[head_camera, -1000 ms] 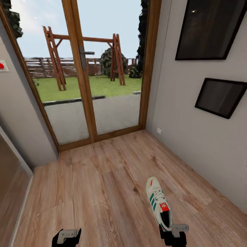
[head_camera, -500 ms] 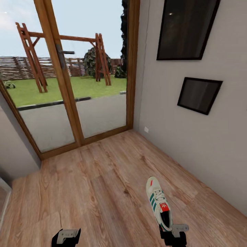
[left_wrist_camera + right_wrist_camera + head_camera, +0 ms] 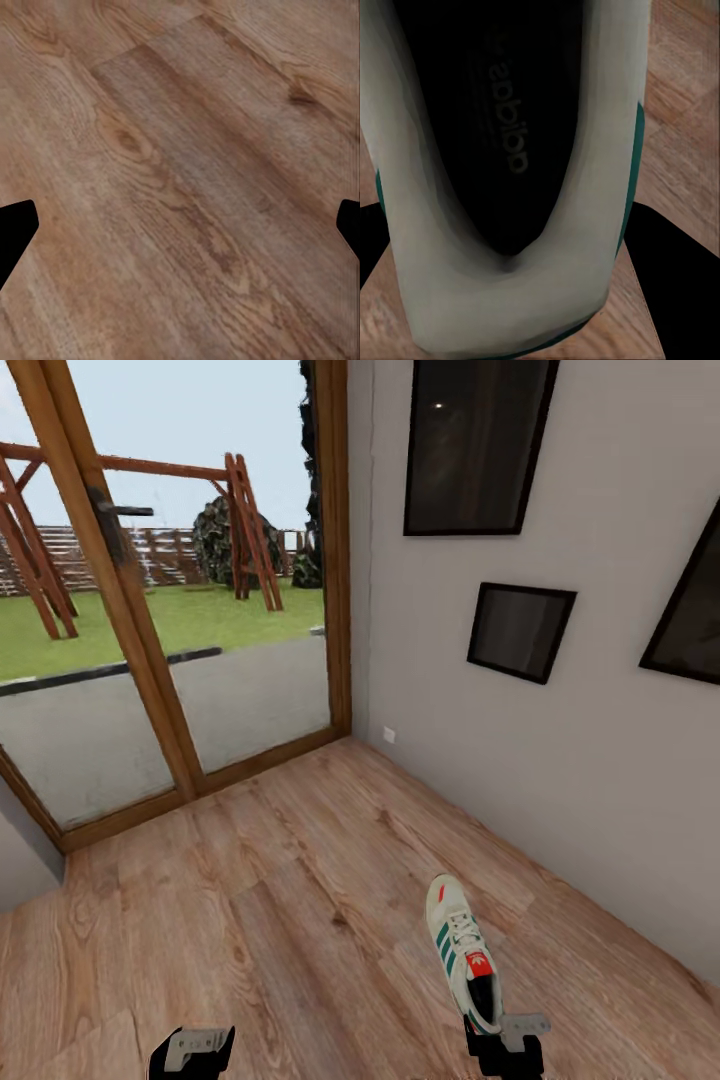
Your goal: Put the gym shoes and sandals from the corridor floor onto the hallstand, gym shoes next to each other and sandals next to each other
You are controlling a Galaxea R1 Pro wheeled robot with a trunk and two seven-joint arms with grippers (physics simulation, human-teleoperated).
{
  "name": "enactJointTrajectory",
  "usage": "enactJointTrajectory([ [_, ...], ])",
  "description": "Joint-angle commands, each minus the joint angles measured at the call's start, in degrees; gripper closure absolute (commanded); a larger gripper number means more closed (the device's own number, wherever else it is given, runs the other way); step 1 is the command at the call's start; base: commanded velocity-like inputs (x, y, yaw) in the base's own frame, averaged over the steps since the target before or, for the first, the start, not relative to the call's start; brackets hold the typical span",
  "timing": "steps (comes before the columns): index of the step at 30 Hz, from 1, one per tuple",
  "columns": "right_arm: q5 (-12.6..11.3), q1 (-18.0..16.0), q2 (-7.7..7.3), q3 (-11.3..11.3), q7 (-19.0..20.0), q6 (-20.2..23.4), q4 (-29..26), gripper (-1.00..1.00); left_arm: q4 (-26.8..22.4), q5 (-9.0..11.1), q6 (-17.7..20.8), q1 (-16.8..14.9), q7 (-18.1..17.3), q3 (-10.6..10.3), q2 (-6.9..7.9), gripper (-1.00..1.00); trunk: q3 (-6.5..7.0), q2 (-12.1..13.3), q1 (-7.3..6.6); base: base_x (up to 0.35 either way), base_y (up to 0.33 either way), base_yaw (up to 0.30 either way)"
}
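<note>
Currently the right gripper (image 3: pixel 503 1043) is clamping 1 gym shoe (image 3: pixel 463 952) by its heel, carrying it above the corridor floor (image 3: pixel 280 900); the left gripper (image 3: pixel 193 1050) is hanging spread apart, holding nothing. Gripped so far back, the shoe could be slipping loose during turns. Glass doors (image 3: pixel 160 660) and a picture-hung wall (image 3: pixel 560 760) are closing off the way ahead.

Light wood-plank corridor floor (image 3: pixel 280 880) runs to the glass door (image 3: pixel 170 650).

matt grained wood-plank floor (image 3: pixel 300 900), smooth cream gym shoe (image 3: pixel 462 950), glossy glass door (image 3: pixel 180 610)
</note>
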Motion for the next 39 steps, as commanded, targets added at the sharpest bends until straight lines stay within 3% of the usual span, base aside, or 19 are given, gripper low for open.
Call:
enactJointTrajectory([
  [1, 0.35, -0.05, 0.01, -0.15, -0.13, -0.16, 0.06, 1.0, 0.0, -0.56, -0.2, -0.03, -0.29, 0.51, -0.02, -1.0, -0.05, -0.02, -0.01, 0.0, 0.0, -0.266],
  [23, 0.26, -0.05, 0.01, -0.24, -0.22, -0.16, 0.06, 1.0, -0.11, -0.4, -0.29, -0.03, -0.12, 0.8, 0.32, -1.0, -0.05, -0.02, -0.01, 0.0, 0.0, -0.266],
  [30, 0.26, -0.05, 0.01, -0.24, -0.22, -0.14, 0.06, 1.0, -0.11, -0.53, -0.32, -0.03, -0.17, 3.41, 0.32, -1.0, -0.05, -0.02, -0.01, 0.0, 0.0, -0.266],
  [39, 0.26, -0.05, 0.01, -0.24, -0.19, -0.14, 0.06, 1.0, -0.03, -0.93, -0.36, -0.03, -0.33, 3.5, 0.09, -1.0, -0.05, -0.02, -0.01, 0.0, 0.0, -0.266],
])
